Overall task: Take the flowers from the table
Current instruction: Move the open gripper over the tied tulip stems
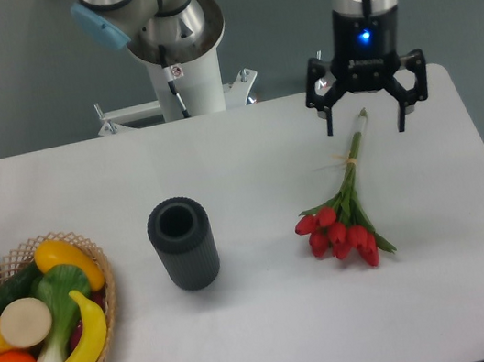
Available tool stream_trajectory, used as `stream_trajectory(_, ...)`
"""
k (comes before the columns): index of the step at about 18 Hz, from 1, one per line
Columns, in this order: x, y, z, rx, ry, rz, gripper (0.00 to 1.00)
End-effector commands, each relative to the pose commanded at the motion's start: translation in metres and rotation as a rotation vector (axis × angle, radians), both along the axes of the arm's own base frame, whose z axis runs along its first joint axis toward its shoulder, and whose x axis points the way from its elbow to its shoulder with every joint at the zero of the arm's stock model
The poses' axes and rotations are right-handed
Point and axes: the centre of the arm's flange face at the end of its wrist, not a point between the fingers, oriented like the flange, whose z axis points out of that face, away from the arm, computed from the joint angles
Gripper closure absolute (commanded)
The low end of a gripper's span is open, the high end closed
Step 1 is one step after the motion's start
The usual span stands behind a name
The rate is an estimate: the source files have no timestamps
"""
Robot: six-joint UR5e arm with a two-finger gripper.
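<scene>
Counter (275, 324) spreads white beneath the pincer (370, 118), with a dark cylinder (183, 243) and a basket of fruit (38, 322) well off to the side away from the work. Directly under the pincer lie the flowers (345, 215), stems running up between its spread, empty fingers and the red heads lying nearer the camera. The step in hand looks like the approach: next it should descend over the stem ends and close around them.

My feed is bright and evenly lit from overhead; the white tabletop (247, 319) shows only faint, soft shadows, no glare, and focus is slightly soft throughout.
</scene>
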Motion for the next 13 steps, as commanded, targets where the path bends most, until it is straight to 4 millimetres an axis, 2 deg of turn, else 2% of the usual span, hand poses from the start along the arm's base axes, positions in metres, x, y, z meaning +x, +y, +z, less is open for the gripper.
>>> stream_trajectory(6,-0.012,0.0,-0.068,-0.084,-0.101,-0.058,0.0)
stream_trajectory(11,-0.026,-0.017,-0.102,-0.156,-0.119,-0.269,0.0)
stream_trajectory(13,-0.03,-0.017,-0.117,-0.176,-0.131,-0.358,0.0)
